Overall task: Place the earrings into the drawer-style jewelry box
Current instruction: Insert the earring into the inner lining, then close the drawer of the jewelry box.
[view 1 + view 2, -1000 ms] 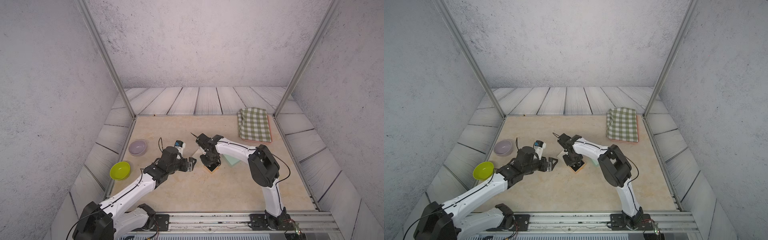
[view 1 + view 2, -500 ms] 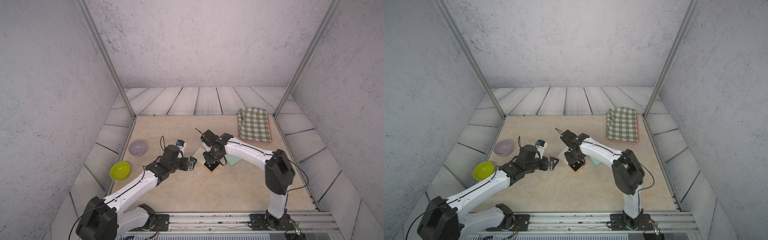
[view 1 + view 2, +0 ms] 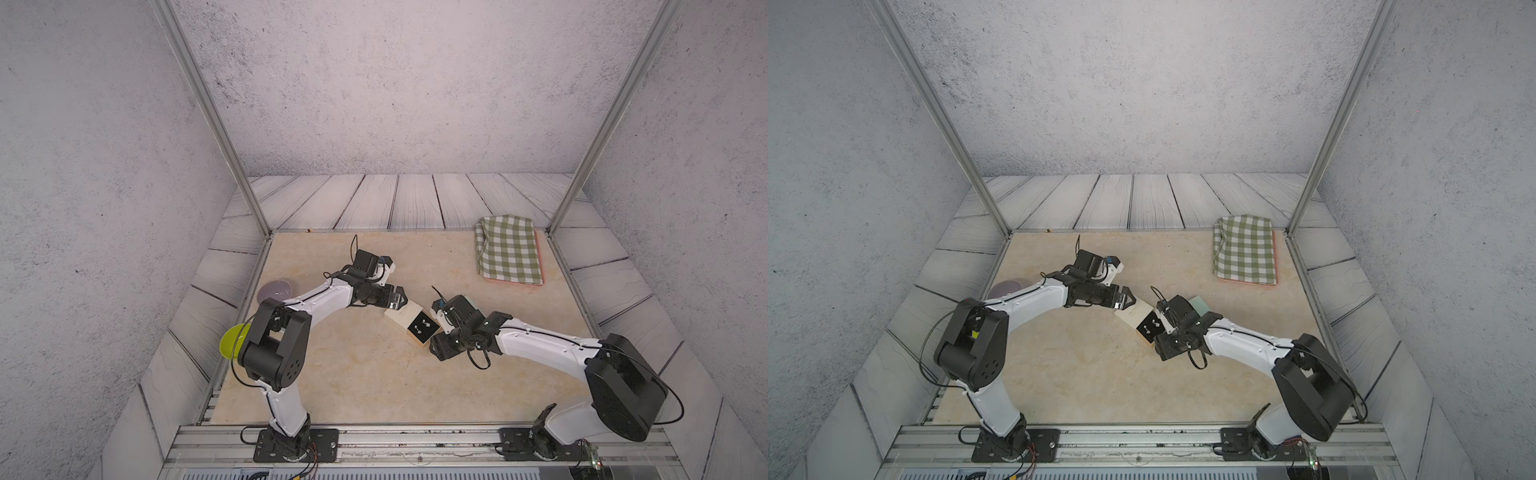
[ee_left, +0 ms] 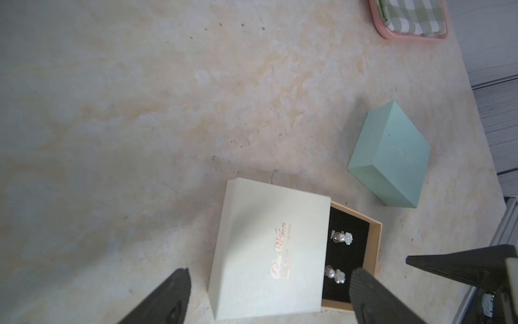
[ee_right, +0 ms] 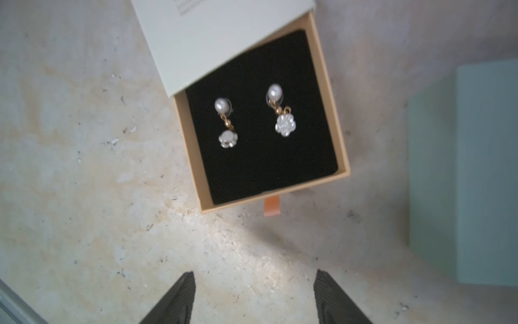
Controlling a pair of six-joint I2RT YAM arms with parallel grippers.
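The right gripper (image 5: 255,273) has backed off the tray (image 5: 330,117), where it hung a second ago. Its fingers are now spread with nothing between them and only bare table below. Both earrings (image 5: 281,113) lie side by side on the tray's black lining, apart from each other, so the placing looks done. Only sliding the tray shut may remain. The left gripper (image 3: 397,301) has come up to the far corner of the box (image 4: 269,246). Its fingers are released and stand wide to either side of the cream sleeve, with no visible squeeze. The tray sticks out with its orange tab (image 5: 272,206) facing the right gripper, and nothing lies between them. The mint box (image 4: 389,154) sits near the tray on that side and could get nudged. The checked cloth (image 3: 509,249) and two bowls (image 3: 276,291) are well apart.
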